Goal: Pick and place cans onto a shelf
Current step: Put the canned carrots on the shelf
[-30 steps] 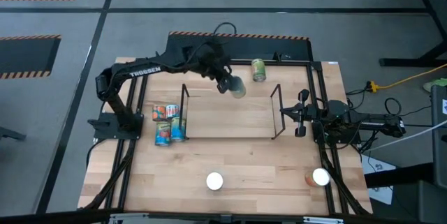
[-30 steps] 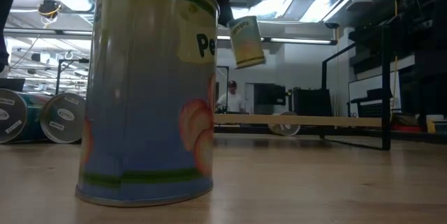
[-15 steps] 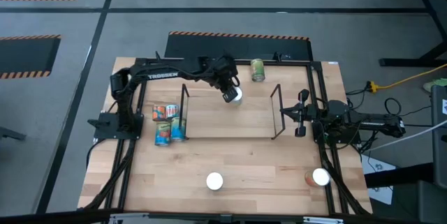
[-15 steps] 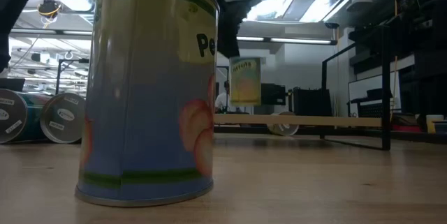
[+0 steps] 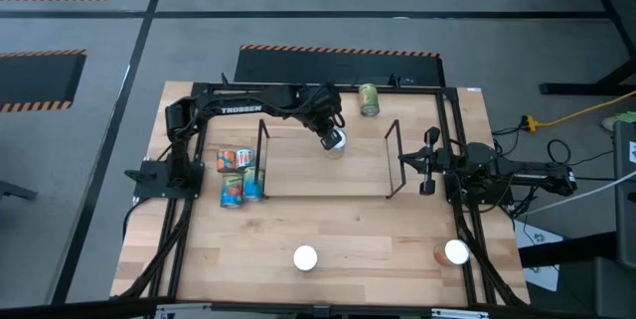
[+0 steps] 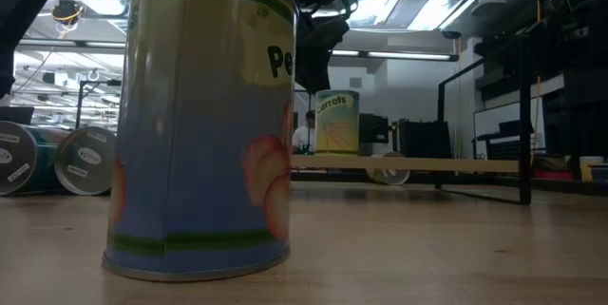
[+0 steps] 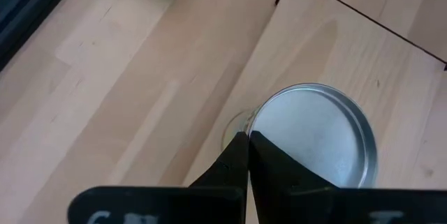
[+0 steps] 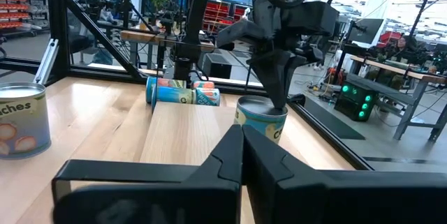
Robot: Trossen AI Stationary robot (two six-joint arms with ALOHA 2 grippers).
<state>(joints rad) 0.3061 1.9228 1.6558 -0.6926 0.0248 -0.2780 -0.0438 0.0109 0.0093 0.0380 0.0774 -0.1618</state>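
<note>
The worktop [image 5: 328,230] carries the shelf [image 5: 328,196], a low wooden board on black wire end frames across its middle. The left arm reaches over the shelf's far edge, and its gripper [image 5: 329,132] grasps the carrots can [image 5: 334,141] by the rim. A second ago that can hung tilted and high in the low view; half a second ago it was upright but clear of the surface; now it stands level with its base at the board, just inside the shelf's rear edge. By my judgement the placement is all but made and only the release is left.

The right arm waits at the right edge, its gripper [image 5: 427,164] clenched shut beside the shelf's right end.

The high view shows the rest: four cans [image 5: 237,175] lying clustered at the shelf's left end, a green can [image 5: 369,100] lying beyond the shelf, a white-topped can [image 5: 305,257] and an orange can [image 5: 453,252] standing near the front. The left wrist view shows the silver lid [image 7: 314,137] pinched at its edge. The right wrist view shows the can [image 8: 261,118] upright under the left gripper [image 8: 278,97].
</note>
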